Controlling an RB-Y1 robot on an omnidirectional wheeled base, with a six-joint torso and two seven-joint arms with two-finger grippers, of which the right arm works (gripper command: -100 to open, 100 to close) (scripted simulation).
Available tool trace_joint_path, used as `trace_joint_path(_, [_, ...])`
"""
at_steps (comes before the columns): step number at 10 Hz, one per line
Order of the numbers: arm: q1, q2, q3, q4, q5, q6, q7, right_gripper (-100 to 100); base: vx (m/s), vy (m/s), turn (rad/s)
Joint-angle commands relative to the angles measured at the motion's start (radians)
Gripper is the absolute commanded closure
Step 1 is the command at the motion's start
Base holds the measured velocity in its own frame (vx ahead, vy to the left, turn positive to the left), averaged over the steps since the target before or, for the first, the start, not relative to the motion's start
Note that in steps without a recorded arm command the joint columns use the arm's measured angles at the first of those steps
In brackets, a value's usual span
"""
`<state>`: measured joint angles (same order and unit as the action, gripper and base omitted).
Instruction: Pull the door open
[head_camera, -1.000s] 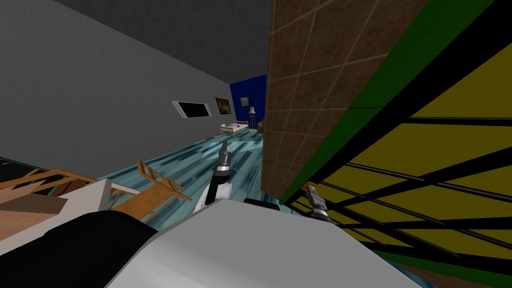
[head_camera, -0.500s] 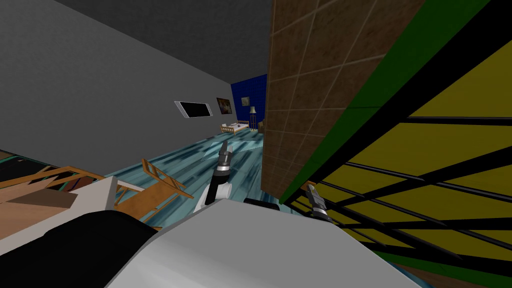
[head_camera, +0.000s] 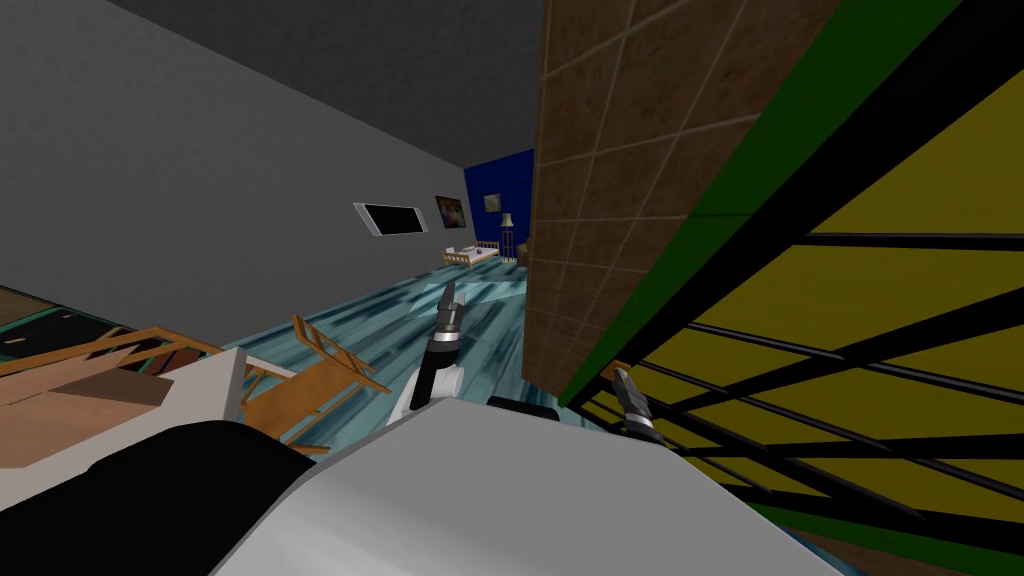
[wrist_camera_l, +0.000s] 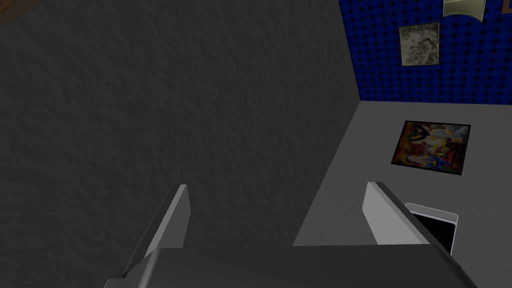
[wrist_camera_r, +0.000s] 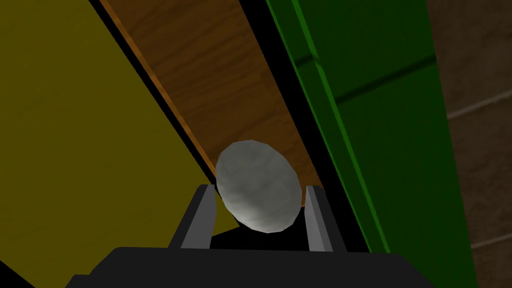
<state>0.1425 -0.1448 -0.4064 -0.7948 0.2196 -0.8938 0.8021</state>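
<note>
The door (head_camera: 850, 290) has yellow panels crossed by black bars and stands close on my right, set in a green frame (head_camera: 700, 250). Its round grey knob (wrist_camera_r: 257, 192) sits between the fingers of my right gripper (wrist_camera_r: 260, 189), which press its two sides. In the head view that right gripper (head_camera: 622, 385) reaches to the door's edge by the frame. Beside the knob I see a yellow panel (wrist_camera_r: 75, 125), a brown wooden strip (wrist_camera_r: 215, 85) and the green frame (wrist_camera_r: 370, 100). My left gripper (head_camera: 449, 296) is held out ahead over the floor, open (wrist_camera_l: 277, 187) with nothing in it.
A brown tiled wall (head_camera: 600, 200) runs ahead, left of the frame. An upright wooden chair (head_camera: 320, 375) and a table (head_camera: 120, 400) lie to my left. The teal floor (head_camera: 480, 320) stretches ahead to a far bed (head_camera: 468, 255).
The whole head view has slid slightly, the chair and table drifting right, so I have turned a little. The right gripper stays on the knob.
</note>
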Motion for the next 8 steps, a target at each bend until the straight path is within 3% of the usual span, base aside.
trace_joint_path(1, [-0.003, -0.001, 0.014, 0.007, -0.019, 0.000, -0.050, 100, -0.042, -0.014, 0.043])
trace_joint_path(8, [-0.013, -0.012, 0.049, 0.017, -0.074, -0.001, -0.220, 100, -0.031, -0.011, 0.026])
